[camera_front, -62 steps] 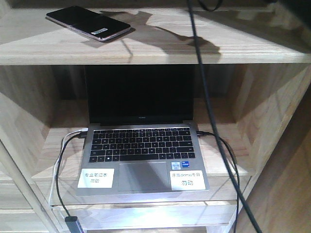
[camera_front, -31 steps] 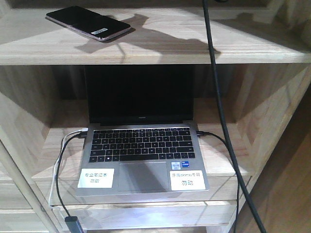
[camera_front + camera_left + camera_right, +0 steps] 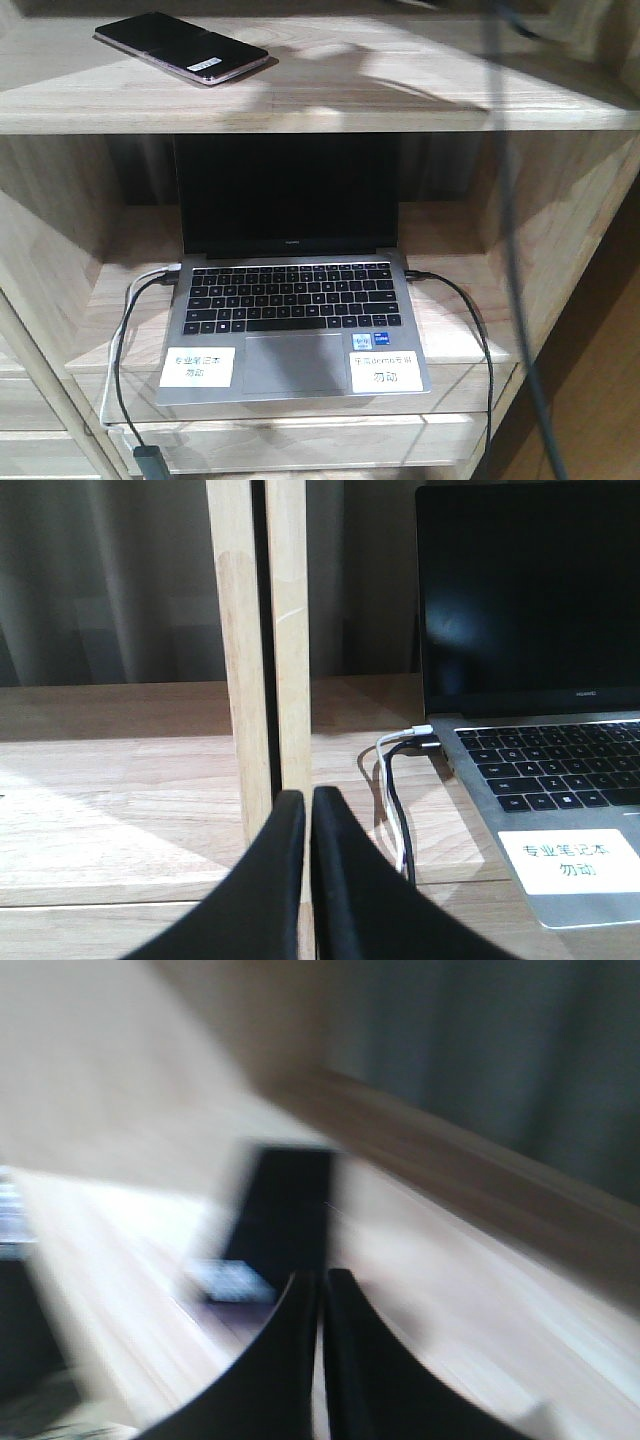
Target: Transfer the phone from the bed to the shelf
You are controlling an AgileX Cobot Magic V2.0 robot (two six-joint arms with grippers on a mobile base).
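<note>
Shelf (image 3: 330,100) boards carry everything: grey laptop (image 3: 295,320) in the compartment below, phone (image 3: 182,47) flat on the board above, long axis slanting leftward-back, just ahead of the right gripper (image 3: 322,1290), the nearer one, pinched together and empty; left gripper (image 3: 308,815) likewise closed, beside the laptop.

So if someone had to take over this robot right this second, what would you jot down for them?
Left gripper: shut, empty, low in front of the shelf's upright divider, beside the laptop.
Right gripper: shut, empty; its view is blurred, with the phone just ahead of the fingertips.
Phone: lying flat on the shelf's top board, left side, above the open laptop. Nothing touches it.
Done: the phone is on the shelf.
Left: little, as far as I can judge; probably just draw the arms back, minding the dark cable hanging across the right of the front view.
</note>
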